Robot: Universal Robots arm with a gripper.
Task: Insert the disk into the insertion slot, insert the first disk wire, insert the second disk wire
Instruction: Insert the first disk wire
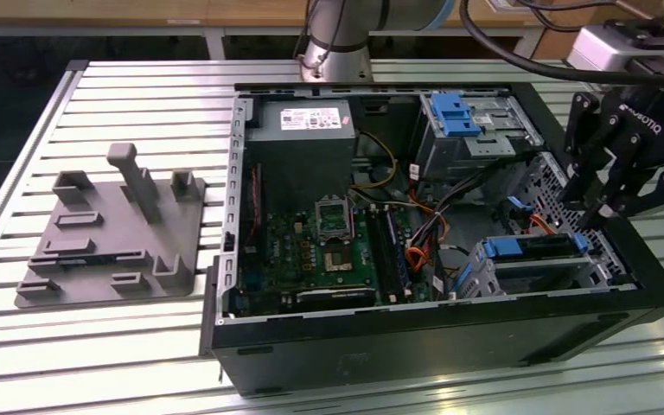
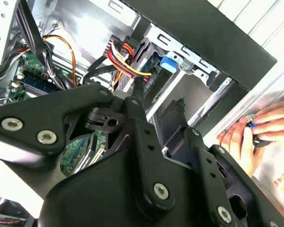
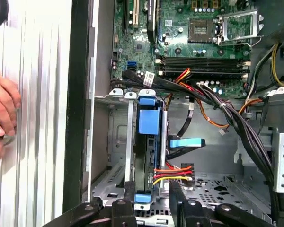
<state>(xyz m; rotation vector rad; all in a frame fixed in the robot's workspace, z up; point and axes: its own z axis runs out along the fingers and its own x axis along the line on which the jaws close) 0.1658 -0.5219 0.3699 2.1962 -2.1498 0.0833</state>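
Room is scarce where I hang: my tool [image 1: 601, 216] sits close over the rim of the open computer case [image 1: 448, 346], at the corner holding the insertion slot [image 1: 531, 270]. In the first wrist view my fingers [image 3: 130, 194] stand apart with nothing clamped between them. The tool is open, its tips just short of the slot's mouth. On one side of the tool the slot's sheet-metal wall lies just beside the black case wall [image 3: 78, 118]. Past that runs the slatted tabletop [image 3: 42, 94], where a person's hand [image 3: 2, 113] holds some small thing, apart from the case. On the tool's other side there is open room over a perforated floor [image 3: 213, 187], bounded by a thick black cable bundle [image 3: 236, 127].

The disk [image 3: 144, 158] is inside the slot, straight ahead of my fingertips. I see it on edge, a dark slab in its bright blue carrier. A coloured wire bundle [image 3: 173, 172] — red, yellow, orange — reaches the disk's edge near my tips, and a blue flat cable [image 3: 185, 142] ends just beside it farther in. Whether either plug is fully seated I cannot tell.

The slot hides the disk's label and flat face. In the second wrist view my own black linkage [image 2: 132, 179] covers much of the bay, and the hand is cut off at the picture's edge. A grey fixture [image 1: 113, 233] lies on the tabletop well away from the tool.
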